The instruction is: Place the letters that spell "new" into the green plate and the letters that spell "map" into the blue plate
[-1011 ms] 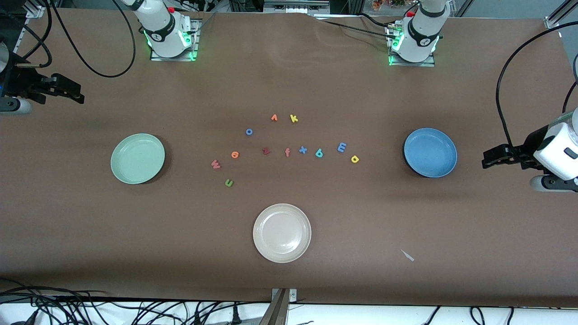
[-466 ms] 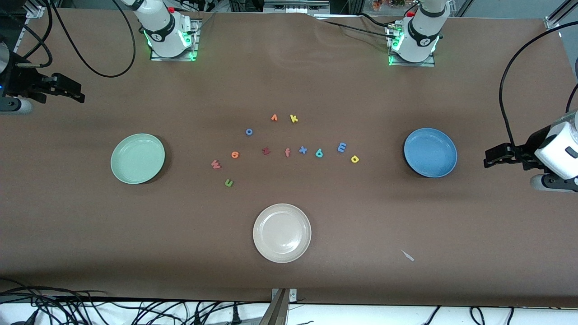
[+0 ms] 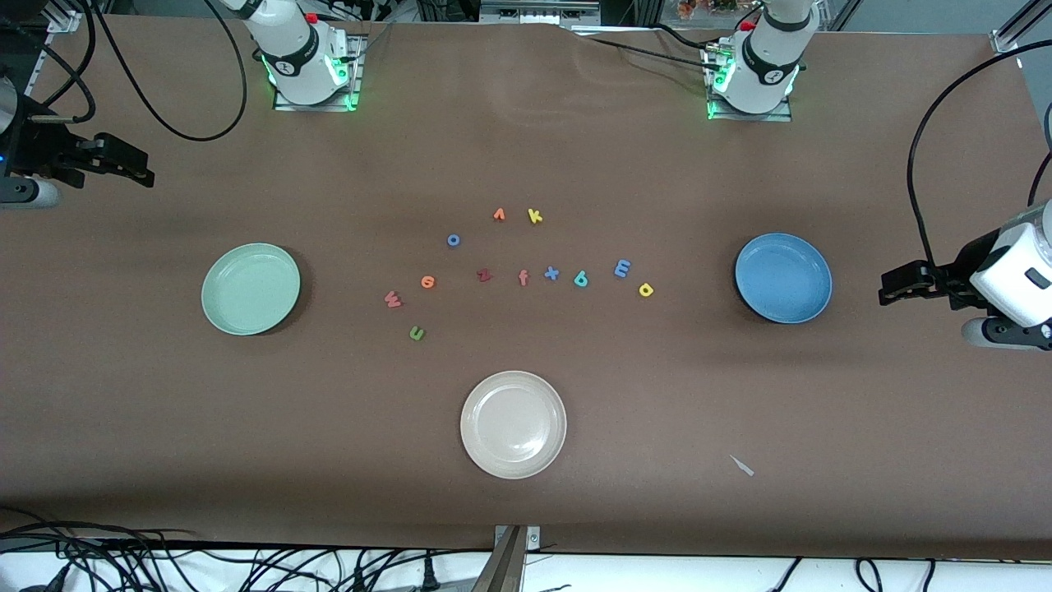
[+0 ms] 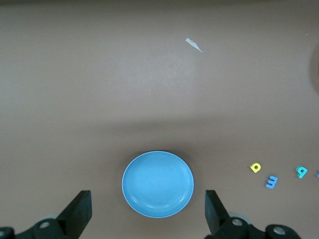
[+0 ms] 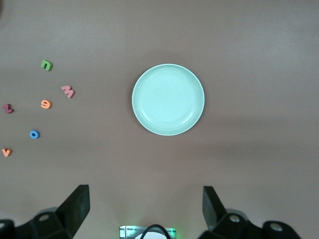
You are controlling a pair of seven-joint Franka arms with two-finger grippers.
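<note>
Letters all on the table mid-way between the plates, nothing in either plate.
Green n (image 3: 417, 333), orange e (image 3: 427, 282) and pink w (image 3: 393, 299) lie toward the green plate (image 3: 251, 289); blue m (image 3: 622, 267), teal letter (image 3: 581, 279) and yellow letter (image 3: 646, 289) toward the blue plate (image 3: 783, 278). Left gripper (image 4: 148, 214) is up over the table edge by the blue plate, jaws spread; right gripper (image 5: 144, 211) waits at its end, jaws spread too.

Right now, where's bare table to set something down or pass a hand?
Bare stretches: between the green plate and the red w; between the yellow p and the blue plate; between the white plate and the paper scrap. Crowded: the letter cluster mid-table, from w to p.
</note>
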